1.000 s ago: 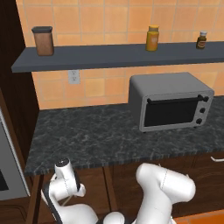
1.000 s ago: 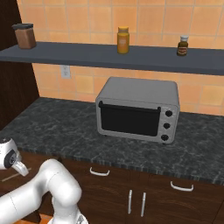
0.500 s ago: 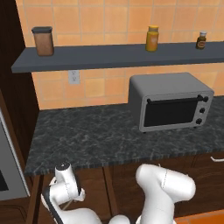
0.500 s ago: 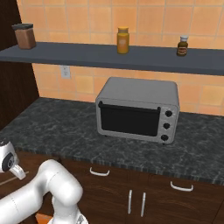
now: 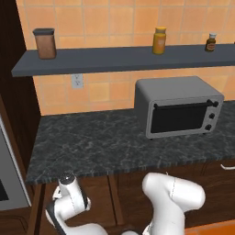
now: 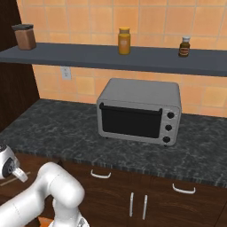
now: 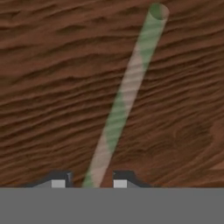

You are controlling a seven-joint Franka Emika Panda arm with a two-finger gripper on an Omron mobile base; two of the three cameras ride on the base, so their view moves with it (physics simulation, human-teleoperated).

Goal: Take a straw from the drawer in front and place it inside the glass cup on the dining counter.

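One straw (image 7: 127,92) — green and pale stripes — rises between my gripper (image 7: 87,181) tips over dark wood; whether they clamp it, I cannot tell

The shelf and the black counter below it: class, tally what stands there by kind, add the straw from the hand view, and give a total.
Jars and bottles on the shelf: 3 (brown canister, amber jar, small dark bottle)
Toaster ovens on the black counter: 1
Straws, green and tan striped, between the gripper's tips: 1
Total: 5
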